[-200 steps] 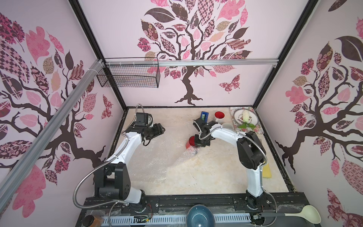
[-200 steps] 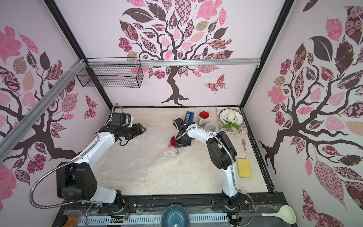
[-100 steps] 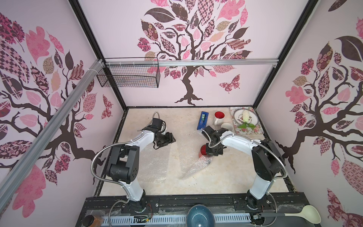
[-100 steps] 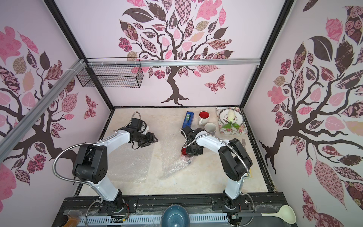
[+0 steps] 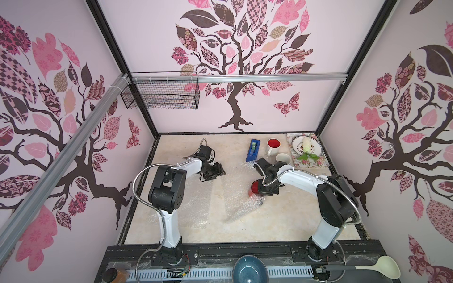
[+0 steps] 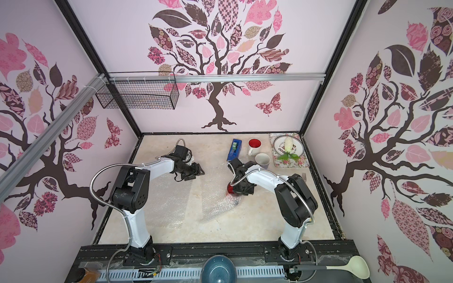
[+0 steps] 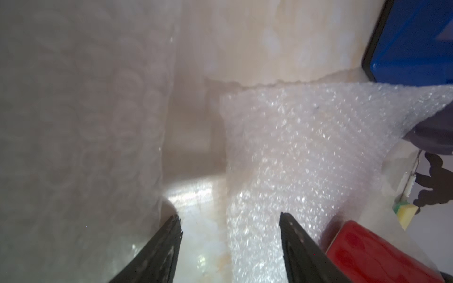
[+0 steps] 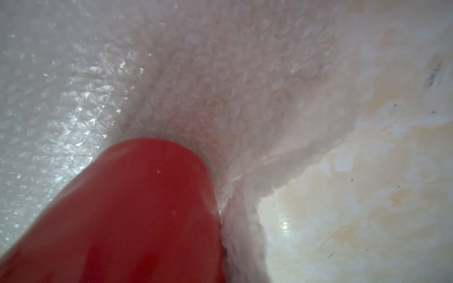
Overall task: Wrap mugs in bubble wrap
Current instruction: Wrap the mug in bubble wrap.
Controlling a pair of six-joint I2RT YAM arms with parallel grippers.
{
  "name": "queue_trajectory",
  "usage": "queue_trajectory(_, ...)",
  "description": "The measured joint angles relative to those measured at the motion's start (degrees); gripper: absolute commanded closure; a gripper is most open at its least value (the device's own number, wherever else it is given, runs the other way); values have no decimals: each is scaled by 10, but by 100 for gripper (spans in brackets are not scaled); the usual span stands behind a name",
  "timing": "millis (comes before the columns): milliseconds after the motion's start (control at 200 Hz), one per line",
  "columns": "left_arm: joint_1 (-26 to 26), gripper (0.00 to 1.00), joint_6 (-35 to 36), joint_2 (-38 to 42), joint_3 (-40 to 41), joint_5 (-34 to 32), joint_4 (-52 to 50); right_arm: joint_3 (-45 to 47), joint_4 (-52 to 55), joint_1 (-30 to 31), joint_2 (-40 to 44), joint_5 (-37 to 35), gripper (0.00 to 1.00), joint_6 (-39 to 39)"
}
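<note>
Here the right tool (image 5: 264, 190) is clamped on the red mug (image 5: 253, 188), low over the bubble wrap (image 5: 241, 204). The mug's axis apparently points toward the left tool (image 7: 229, 218), which gapes empty beside the sheet's loose edge, the nearer arm for folding.

Three mugs: red mug (image 5: 254, 188), white mug (image 5: 273, 146), pale mug (image 5: 283, 158). Two bubble wrap sheets: left sheet (image 5: 193, 207), middle sheet (image 5: 241, 202). One tape holder (image 5: 253, 150), bowl (image 5: 250, 269), spoon (image 5: 382, 267), tray (image 5: 321, 162), plate (image 5: 295, 147), basket (image 5: 161, 98).
</note>
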State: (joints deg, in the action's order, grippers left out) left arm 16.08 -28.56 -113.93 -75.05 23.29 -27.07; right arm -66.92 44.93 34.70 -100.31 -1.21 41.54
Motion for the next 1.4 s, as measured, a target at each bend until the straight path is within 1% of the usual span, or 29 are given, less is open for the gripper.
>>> queue_trajectory(110,3,40,-5,-22,-28,-1,5,2,-2,0,0,3,84,1)
queue_trajectory(200,5,49,-6,-37,-47,-1,5,3,-2,0,0,5,84,1)
queue_trajectory(250,5,57,-11,-43,-52,0,7,3,-2,0,0,5,84,1)
queue_trajectory(340,6,79,-7,-49,-54,6,12,4,-2,0,0,7,83,1)
queue_trajectory(355,7,81,-17,-50,-54,7,12,5,-2,0,0,7,83,1)
queue_trajectory(405,9,90,-14,-51,-51,16,17,5,-3,0,0,8,83,1)
queue_trajectory(465,11,97,-23,-48,-42,28,36,6,-3,0,0,9,83,1)
queue_trajectory(505,12,99,-26,-42,-33,34,48,6,-3,0,0,9,82,0)
queue_trajectory(615,13,100,-43,4,10,48,81,8,-3,0,0,10,81,0)
queue_trajectory(820,14,100,-73,168,95,80,158,10,-4,0,0,12,80,1)
queue_trajectory(905,20,100,-77,216,130,90,179,10,-9,0,0,16,80,1)
queue_trajectory(1080,23,100,-88,253,184,96,203,10,-10,0,0,23,78,1)
queue_trajectory(1160,35,100,-86,269,195,101,203,10,-11,0,0,27,77,1)
queue_trajectory(1310,89,100,-71,313,206,111,207,7,-10,-1,-1,35,74,0)
queue_trajectory(1400,120,100,-64,325,214,117,210,4,-11,-1,-2,41,72,0)
